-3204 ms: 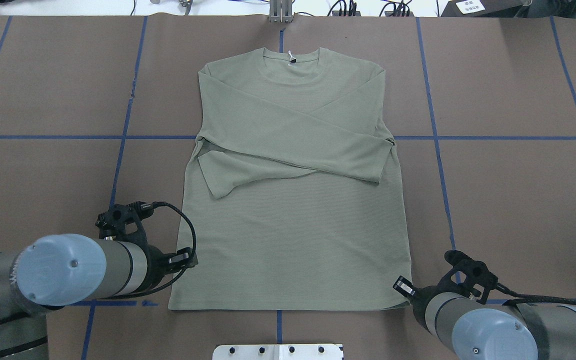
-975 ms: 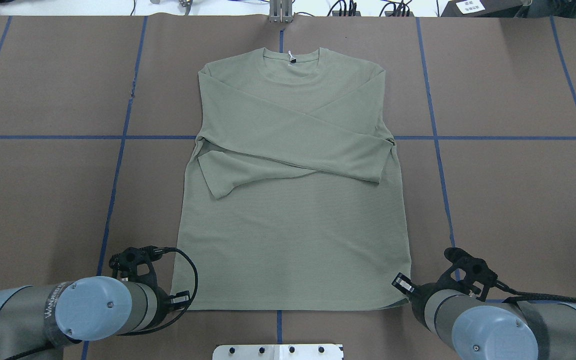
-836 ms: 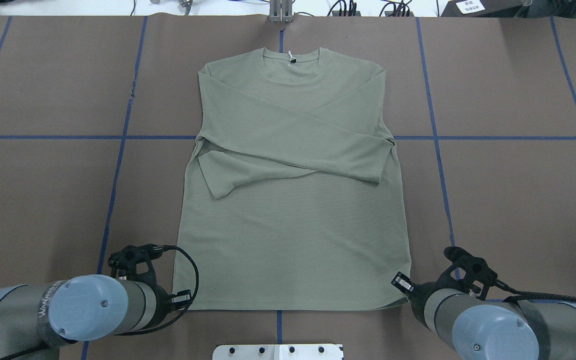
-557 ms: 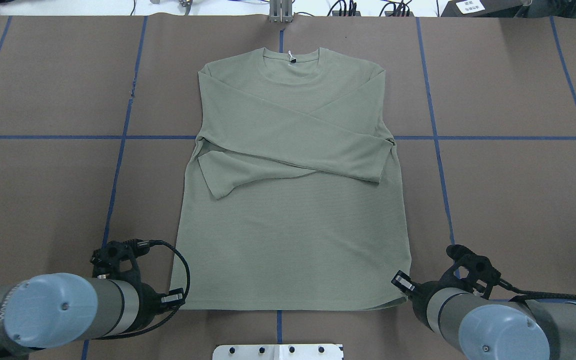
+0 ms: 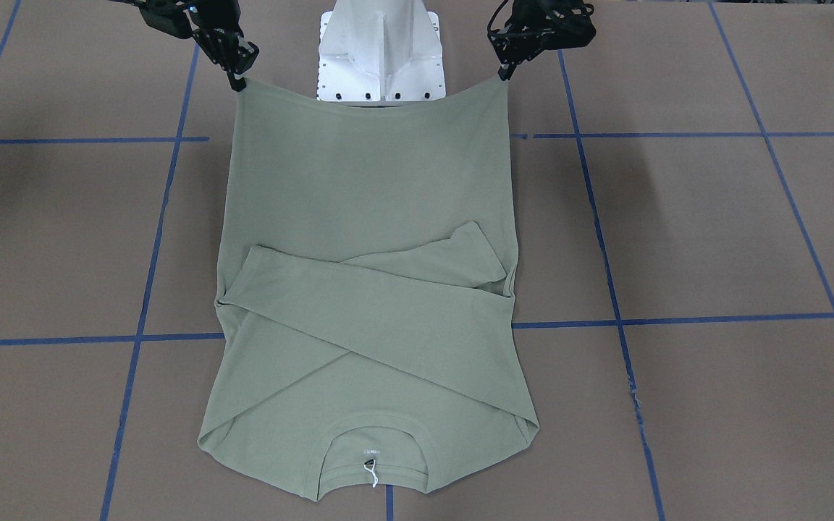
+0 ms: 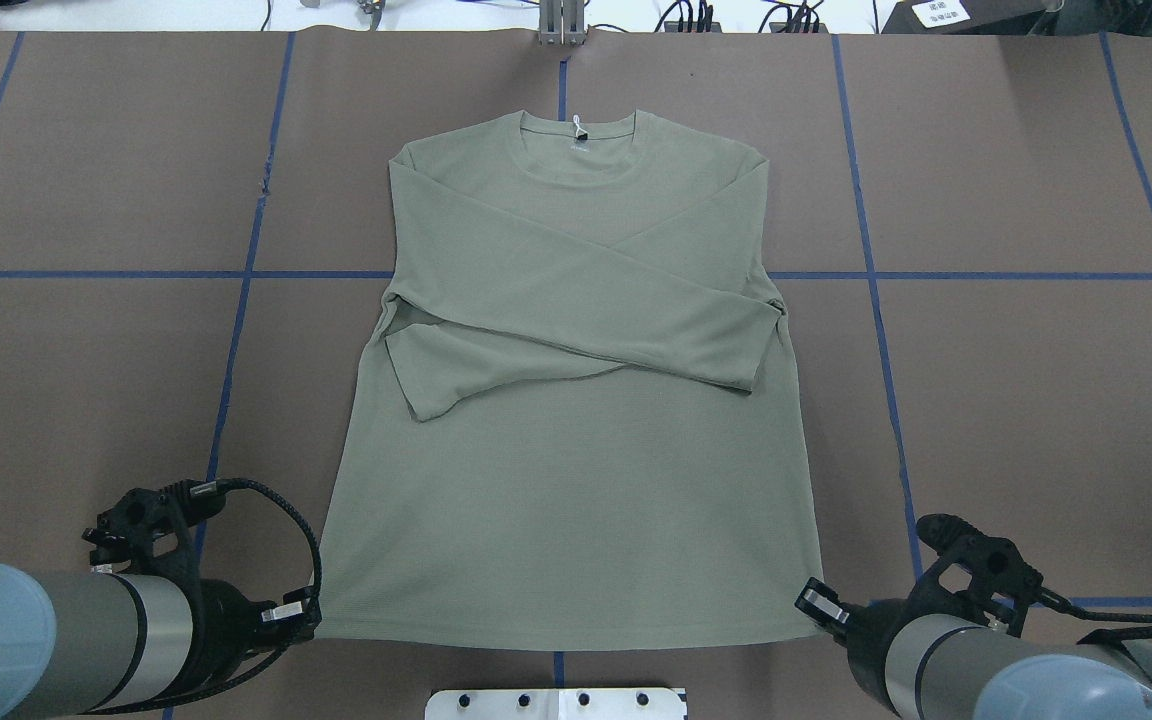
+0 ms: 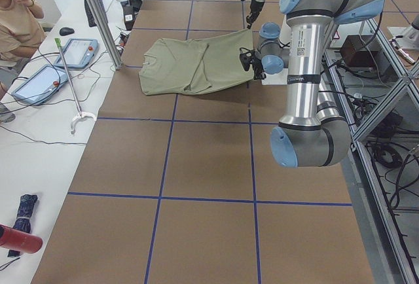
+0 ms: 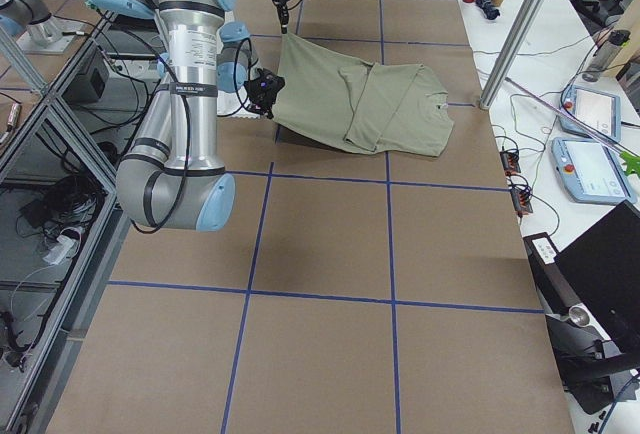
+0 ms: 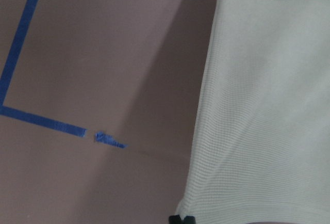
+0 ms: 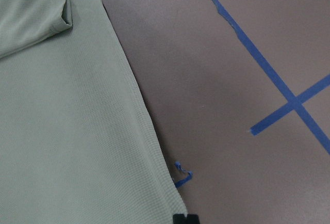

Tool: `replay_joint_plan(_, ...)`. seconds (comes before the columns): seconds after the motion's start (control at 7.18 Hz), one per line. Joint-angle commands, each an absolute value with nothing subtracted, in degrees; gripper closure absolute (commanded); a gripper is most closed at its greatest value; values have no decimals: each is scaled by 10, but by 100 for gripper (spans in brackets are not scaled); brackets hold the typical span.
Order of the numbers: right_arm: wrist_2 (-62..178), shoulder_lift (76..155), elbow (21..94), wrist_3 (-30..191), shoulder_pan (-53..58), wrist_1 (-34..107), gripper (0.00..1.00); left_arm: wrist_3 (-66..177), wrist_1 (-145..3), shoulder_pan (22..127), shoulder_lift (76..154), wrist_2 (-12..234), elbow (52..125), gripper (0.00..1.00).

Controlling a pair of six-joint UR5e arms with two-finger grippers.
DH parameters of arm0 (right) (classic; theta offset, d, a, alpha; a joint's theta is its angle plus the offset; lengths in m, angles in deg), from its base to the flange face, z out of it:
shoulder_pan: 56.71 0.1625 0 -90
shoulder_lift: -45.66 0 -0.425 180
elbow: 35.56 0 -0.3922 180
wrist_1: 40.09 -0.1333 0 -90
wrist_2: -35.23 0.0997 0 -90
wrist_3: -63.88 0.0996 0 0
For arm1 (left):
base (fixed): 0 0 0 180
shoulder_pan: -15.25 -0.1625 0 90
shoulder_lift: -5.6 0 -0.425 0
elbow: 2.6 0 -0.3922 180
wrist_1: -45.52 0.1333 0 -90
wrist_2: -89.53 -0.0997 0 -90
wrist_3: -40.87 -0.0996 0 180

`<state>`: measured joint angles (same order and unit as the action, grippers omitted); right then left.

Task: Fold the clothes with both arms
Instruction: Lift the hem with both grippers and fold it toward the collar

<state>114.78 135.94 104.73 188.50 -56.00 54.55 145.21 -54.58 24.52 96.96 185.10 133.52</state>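
Sage-green long-sleeved knit shirt (image 6: 576, 500) at centre of overhead frame, on brown paper-covered tabletop (image 6: 86, 400) gridded with blue tape lines (image 6: 86, 274). Sleeves crossed over chest. Ribbed neck with white tag (image 6: 577, 125) toward top edge. Left gripper (image 5: 505, 71), upper right of front-facing frame, pinches one hem corner. Right gripper (image 5: 238, 79), upper left, pinches other. Hem raised off tabletop, stretched between them, before white base pedestal (image 5: 381, 51). Neck end lies flat.
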Motion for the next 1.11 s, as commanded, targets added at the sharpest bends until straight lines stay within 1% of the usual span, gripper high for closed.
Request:
replay_joint_plan(0.0, 1157, 1364, 1093, 1885, -565, 589, 100, 1476, -542, 243, 967, 1854, 1358, 100)
replay_joint_plan(0.14, 1158, 1371, 1112, 1884, -563, 597, 100, 1477, -542, 245, 967, 1855, 1378, 100)
replay_joint_plan(0.28, 1158, 1365, 1111, 1875, -533, 597, 100, 1475, -542, 253, 974, 1859, 1393, 100)
replay_joint_plan(0.42, 1165, 1356, 1106, 1854, -501, 596, 100, 1457, -541, 278, 994, 1870, 1389, 100)
replay_joint_plan(0.56, 1166, 1324, 1080, 1791, -465, 596, 100, 1372, -541, 346, 1023, 1873, 1366, 100)
replay_joint_plan(0.7, 1184, 1255, 1023, 1722, -394, 598, 100, 1311, -541, 402, 1071, 1873, 1307, 100)
replay_joint_plan(0.84, 1255, 1201, 959, 1657, -311, 597, 100, 1303, -542, 459, 1134, 1875, 1212, 100)
replay_joint_plan(0.98, 1306, 1144, 885, 1588, -238, 593, 100, 1277, -548, 482, 1187, 1874, 1126, 100)
